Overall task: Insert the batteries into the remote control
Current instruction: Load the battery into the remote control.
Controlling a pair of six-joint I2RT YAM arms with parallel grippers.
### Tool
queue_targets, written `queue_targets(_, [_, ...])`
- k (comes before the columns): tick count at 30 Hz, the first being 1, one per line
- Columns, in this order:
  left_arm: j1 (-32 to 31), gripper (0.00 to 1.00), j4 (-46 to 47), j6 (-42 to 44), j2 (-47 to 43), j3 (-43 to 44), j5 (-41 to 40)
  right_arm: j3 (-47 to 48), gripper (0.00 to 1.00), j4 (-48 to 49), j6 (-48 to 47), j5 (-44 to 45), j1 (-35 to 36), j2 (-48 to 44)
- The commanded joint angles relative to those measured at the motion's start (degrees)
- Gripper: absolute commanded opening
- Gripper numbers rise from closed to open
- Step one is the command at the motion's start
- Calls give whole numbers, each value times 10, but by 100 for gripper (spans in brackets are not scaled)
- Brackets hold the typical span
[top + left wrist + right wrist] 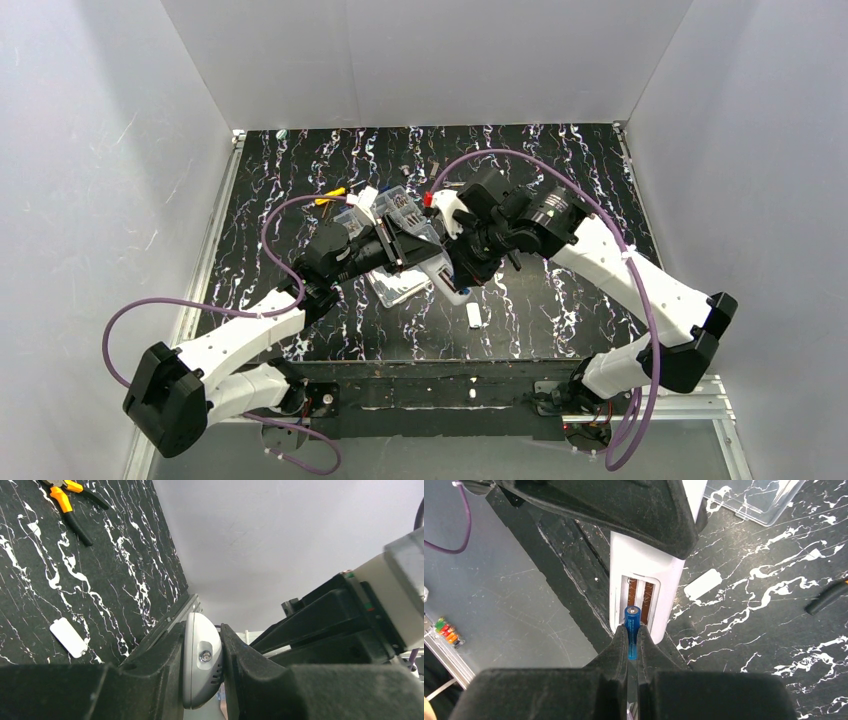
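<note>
Remote control (646,575) — where is it now, Ben?

Ben: Left fingers (165,670) pinch it across its thickness, near one end, off the surface (774,610), I think. Its recess (640,592) faces the right arm and looks empty.

Ana: And the battery (632,630)?

Ben: Right fingers (611,652) are pressed on its back half. Its tip is just at the recess edge; touching or not, I cannot tell.

Ana: How will it handle?

Ben: Light, hard, smooth and round, so it can slip or twist. It is best held at the back, front end free. The remote is stiff, light plastic: hold it near one end, never over the recess.
</note>
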Motion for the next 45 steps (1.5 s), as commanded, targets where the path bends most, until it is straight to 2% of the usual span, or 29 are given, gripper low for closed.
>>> queue_targets(1, [-3, 0, 37, 9, -22, 6, 4, -13, 1, 26, 10, -26, 3, -5])
queue_targets(17, [-3, 0, 30, 22, -27, 14, 15, -18, 5, 36, 15, -32, 3, 14])
queue_targets(26, [-3, 0, 29, 29, -35, 8, 9, -5, 9, 20, 19, -4, 3, 32])
queue_targets(35, [-3, 0, 31, 30, -43, 0, 4, 2, 19, 25, 29, -2, 3, 34])
queue_targets(45, [-3, 0, 37, 30, -44, -8, -2, 7, 23, 33, 40, -7, 3, 32])
